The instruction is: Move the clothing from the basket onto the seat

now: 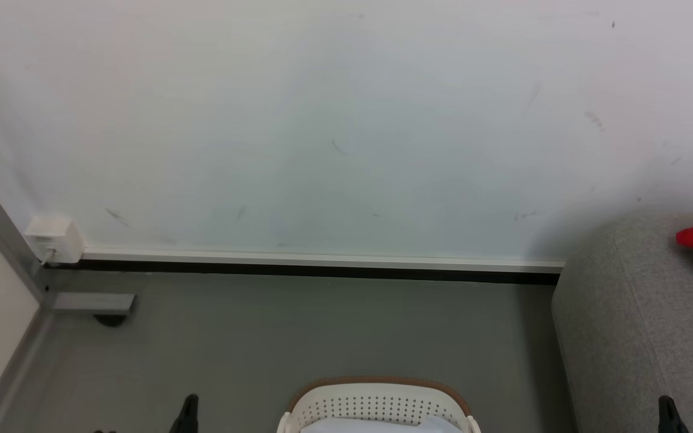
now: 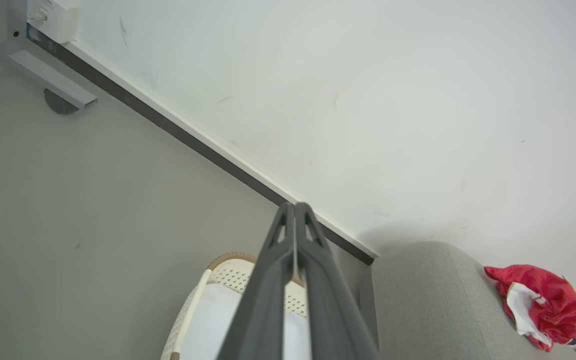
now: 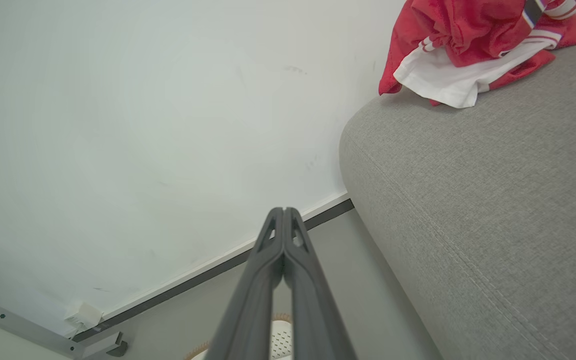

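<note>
**Holding nothing at the moment**

Left fingers (image 2: 268,285) are pressed together with nothing between them. Just right of them the basket (image 1: 376,397) sits on the floor near the wall. Further right is the grey sofa (image 1: 623,313). The right fingers (image 3: 260,290) are clenched empty too. Red and white clothes (image 3: 468,45) lie bunched on the sofa, by the wall.
</note>
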### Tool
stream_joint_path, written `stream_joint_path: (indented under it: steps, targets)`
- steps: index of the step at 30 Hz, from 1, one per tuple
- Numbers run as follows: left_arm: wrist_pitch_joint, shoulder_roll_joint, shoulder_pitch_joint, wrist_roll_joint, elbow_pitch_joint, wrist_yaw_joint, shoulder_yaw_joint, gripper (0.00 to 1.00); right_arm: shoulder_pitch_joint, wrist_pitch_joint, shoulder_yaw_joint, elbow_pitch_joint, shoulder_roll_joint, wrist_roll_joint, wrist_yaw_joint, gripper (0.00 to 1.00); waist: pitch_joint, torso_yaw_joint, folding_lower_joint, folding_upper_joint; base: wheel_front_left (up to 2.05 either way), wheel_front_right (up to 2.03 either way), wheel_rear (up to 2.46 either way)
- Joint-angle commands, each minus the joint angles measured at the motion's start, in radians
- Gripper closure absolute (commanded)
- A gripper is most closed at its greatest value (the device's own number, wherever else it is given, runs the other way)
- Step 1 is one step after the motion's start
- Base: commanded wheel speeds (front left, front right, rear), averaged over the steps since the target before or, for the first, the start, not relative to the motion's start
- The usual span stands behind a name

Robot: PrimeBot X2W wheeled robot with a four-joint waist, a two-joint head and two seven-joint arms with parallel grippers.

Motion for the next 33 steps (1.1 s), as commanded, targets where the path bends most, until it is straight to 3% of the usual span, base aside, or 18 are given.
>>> stream_joint_path:
  steps: [1,33]
  targets:
    - [0.009,0.003,-0.030,-0.040,-0.019,-0.006,0.010,1.00,-0.030,0.008,0.000,-0.010,-0.011,0.042,-0.001,1.00,0.001,-0.001,0.0000,-0.0001,0.00,0.00,0.00]
    - [0.112,-0.001,-0.076,-0.433,-0.060,-0.011,0.076,1.00,-0.120,0.112,0.006,0.004,-0.016,0.453,-0.001,1.00,0.022,-0.018,0.0000,-0.0001,0.00,0.00,0.00]
